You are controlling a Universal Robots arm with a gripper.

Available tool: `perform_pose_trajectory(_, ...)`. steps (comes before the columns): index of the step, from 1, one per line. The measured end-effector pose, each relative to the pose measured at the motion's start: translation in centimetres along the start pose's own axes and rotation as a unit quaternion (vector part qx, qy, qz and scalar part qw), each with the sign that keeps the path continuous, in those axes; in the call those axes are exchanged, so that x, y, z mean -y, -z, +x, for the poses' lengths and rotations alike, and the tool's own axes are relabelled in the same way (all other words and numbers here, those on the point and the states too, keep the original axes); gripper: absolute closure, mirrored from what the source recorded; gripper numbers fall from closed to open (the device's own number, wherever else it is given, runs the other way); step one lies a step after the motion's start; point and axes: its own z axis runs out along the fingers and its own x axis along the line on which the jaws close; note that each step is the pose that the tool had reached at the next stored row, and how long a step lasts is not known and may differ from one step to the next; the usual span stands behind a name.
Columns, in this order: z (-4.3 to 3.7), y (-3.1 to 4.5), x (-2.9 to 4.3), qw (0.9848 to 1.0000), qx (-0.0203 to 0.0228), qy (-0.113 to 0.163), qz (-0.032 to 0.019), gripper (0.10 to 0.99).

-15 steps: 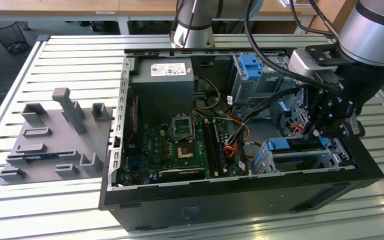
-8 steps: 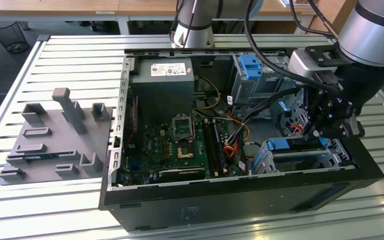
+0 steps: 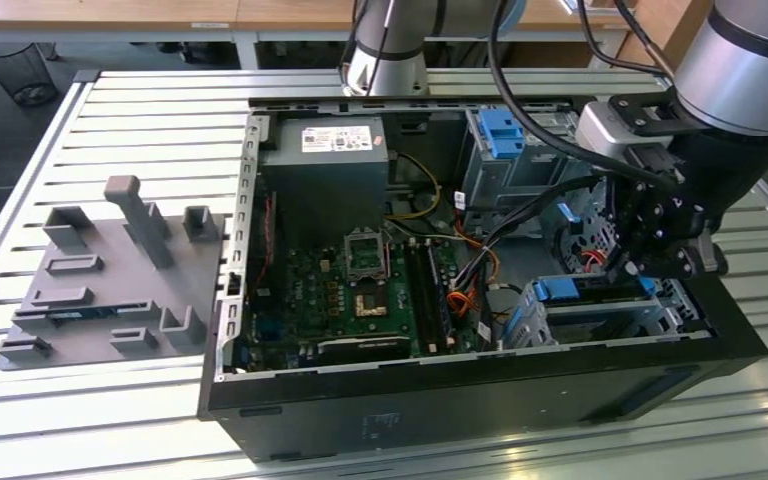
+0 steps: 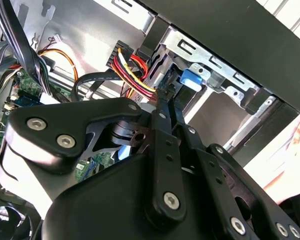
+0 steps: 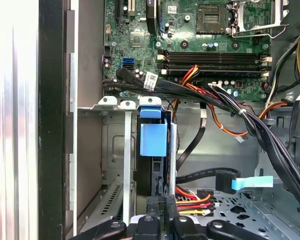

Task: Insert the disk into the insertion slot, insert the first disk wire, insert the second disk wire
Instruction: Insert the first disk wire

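An open computer case (image 3: 491,400) lies on its side on a slatted counter (image 3: 131,100), toward the counter's edge at the exterior view's right. The arm (image 3: 744,80) reaches down into the case's near corner on that side, where the slot (image 3: 684,305) sits. The disk (image 5: 154,140) is already inside the slot, its blue carrier showing. The gripper (image 5: 161,205) is clamped on a red, yellow and black wire (image 5: 192,196), holding its end against the disk's back, apparently to plug it in.
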Motion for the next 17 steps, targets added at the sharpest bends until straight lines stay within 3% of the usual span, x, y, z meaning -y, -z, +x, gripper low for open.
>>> perform_pose_trajectory(10, -0.01, -0.39, -0.02, 1.0000, -0.0001, 0.000, -0.0031, 0.918)
perform_pose_trajectory(16, -0.01, -0.15, -0.01, 1.0000, 0.0003, 0.000, -0.0031, 0.910)
perform_pose_trajectory(17, -0.01, -0.05, 0.00, 1.0000, 0.0000, 0.000, -0.0031, 0.843)
